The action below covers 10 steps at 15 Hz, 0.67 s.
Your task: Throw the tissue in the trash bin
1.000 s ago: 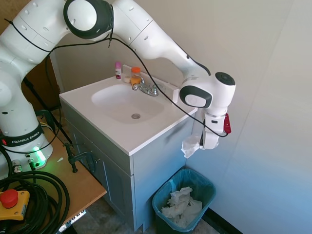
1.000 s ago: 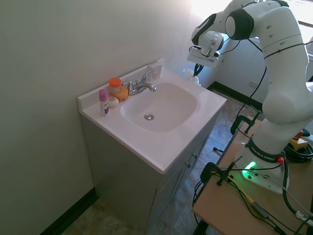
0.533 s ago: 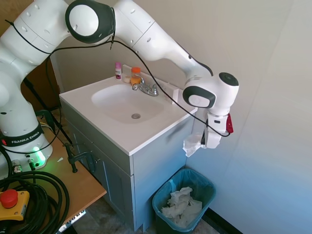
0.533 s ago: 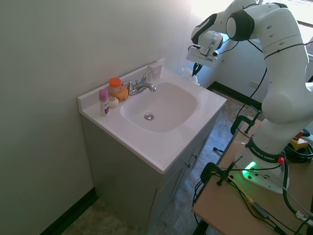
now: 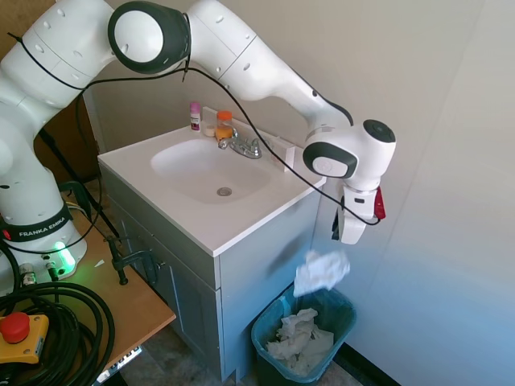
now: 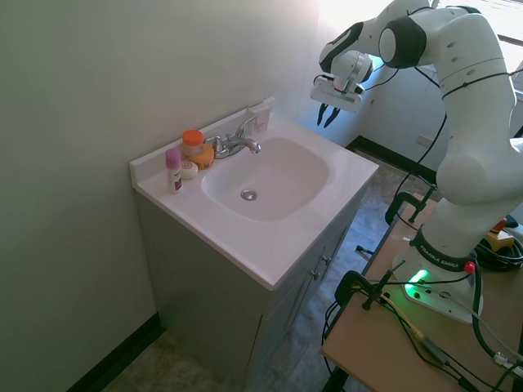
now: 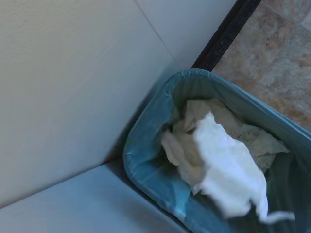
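Observation:
The tissue (image 5: 320, 272), a crumpled white wad, is in mid-air just above the trash bin (image 5: 344, 320), a teal-green bin with a liner on the floor beside the vanity. My gripper (image 5: 344, 233) hangs a short way above the tissue, off the right end of the counter, and holds nothing. In the second exterior view my gripper (image 6: 325, 117) has its fingers spread open. The wrist view looks straight down at the tissue (image 7: 228, 177), blurred, over the trash bin (image 7: 146, 145).
Several crumpled papers (image 5: 296, 338) lie inside the bin. The white sink vanity (image 5: 241, 225) stands to the left of the bin, with a faucet (image 5: 238, 145), a pink bottle (image 5: 195, 115) and an orange-capped bottle (image 5: 224, 125) at its back. A wall runs close behind the bin.
The gripper has opened and let the tissue go; the tissue has dropped from the fingers toward the bin. The arm has hardly moved.

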### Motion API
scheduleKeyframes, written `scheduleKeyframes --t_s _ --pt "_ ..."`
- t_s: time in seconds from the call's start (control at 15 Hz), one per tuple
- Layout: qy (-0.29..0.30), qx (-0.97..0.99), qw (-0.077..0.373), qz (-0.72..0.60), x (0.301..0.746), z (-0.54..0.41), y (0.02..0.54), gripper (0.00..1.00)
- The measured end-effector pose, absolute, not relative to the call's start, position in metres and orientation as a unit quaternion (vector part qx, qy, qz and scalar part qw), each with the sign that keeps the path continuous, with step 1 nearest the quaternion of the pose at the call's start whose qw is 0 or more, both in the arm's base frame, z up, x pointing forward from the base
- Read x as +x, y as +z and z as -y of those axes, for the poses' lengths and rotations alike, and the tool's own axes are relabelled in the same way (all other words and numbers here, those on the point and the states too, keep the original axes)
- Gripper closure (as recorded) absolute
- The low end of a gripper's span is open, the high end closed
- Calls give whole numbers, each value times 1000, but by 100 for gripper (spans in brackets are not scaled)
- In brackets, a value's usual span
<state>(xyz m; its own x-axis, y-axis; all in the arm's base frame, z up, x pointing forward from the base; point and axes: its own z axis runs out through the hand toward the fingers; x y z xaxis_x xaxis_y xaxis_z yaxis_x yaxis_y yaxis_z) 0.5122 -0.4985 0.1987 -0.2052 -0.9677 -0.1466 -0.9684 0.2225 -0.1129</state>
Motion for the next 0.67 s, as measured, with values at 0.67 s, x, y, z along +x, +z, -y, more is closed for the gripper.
scheduleKeyframes --t_s 0.67 --pt "-85 -672 115 -726 498 438 343 0"
